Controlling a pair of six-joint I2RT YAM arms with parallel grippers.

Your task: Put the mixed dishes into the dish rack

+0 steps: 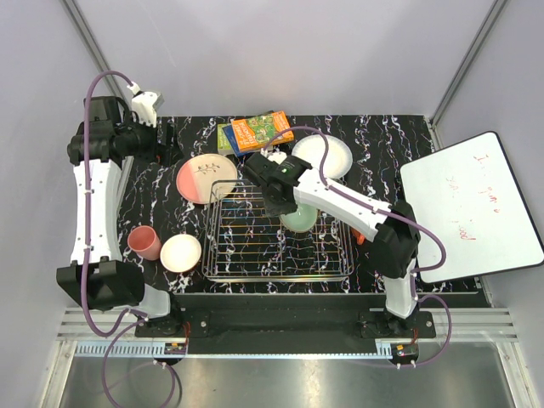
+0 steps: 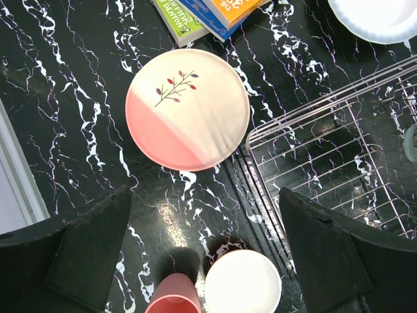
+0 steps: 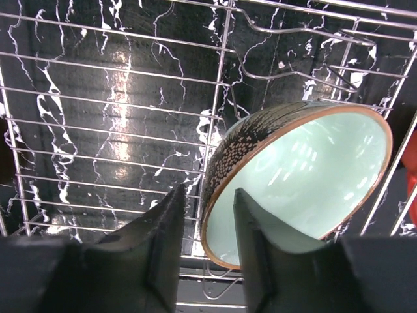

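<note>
Marbled table [image 1: 382, 144]: right gripper [image 3: 207, 225] slightly parted astride tilted pale green bowl [image 3: 306, 176] in dish rack [image 1: 208, 242]; could snag rim withdrawing. Left gripper [image 2: 208, 254] wide, empty.

At frame centre, the dish rack [image 1: 246, 248] is bare across its left half and lower edge. The tilted pale green bowl [image 1: 299, 221] blocks its right half; the right arm [image 1: 340, 198] crosses above.

A black table [image 1: 387, 149] veined in white like marble fills the middle. Pale grey walls [image 1: 280, 51] close in behind and beside it. A whiteboard [image 1: 472, 212] (red scribbles on it) sits at its right edge, and a metal rail [image 1: 280, 344] runs along its near side.
</note>
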